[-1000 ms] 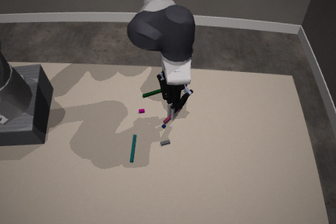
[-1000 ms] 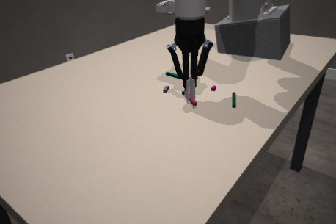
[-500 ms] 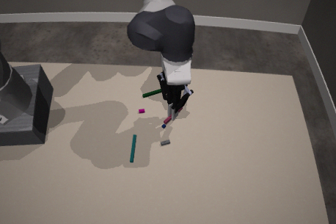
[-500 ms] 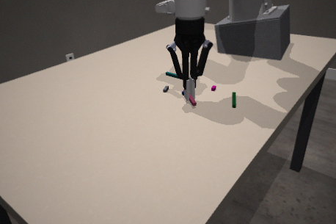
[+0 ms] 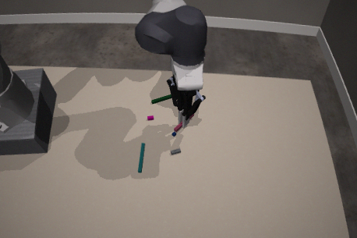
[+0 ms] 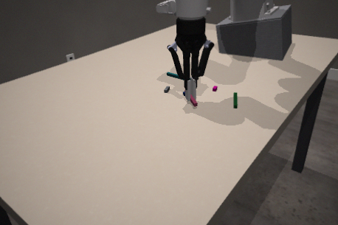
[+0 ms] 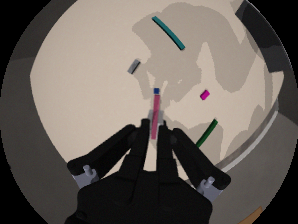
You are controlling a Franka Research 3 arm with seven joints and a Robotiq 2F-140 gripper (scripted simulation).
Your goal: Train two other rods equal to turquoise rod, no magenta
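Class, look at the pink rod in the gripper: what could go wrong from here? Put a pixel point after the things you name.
The closed gripper [image 5: 183, 122] [image 6: 190, 94] [image 7: 155, 116] holds the long pink rod [image 5: 178, 127] [image 6: 193, 101] [image 7: 156, 104] almost against the small blue rod [image 5: 174, 134] [image 6: 184, 93] [image 7: 156, 91]. Pressing farther might shove the blue rod out of line. Opening the fingers could twist the pink one, spoiling the straight join.

Dim light, soft-toned shadows, wrist view bowed at edges

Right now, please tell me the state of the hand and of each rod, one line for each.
Hand: shut on the pink rod, low over the table.
Pink rod: held, one end toward the blue rod.
Blue rod: loose, near the pink rod's end.
Grey rod: lying flat.
Turquoise rod: lying flat.
Magenta rod: lying apart.
Green rod: lying flat.
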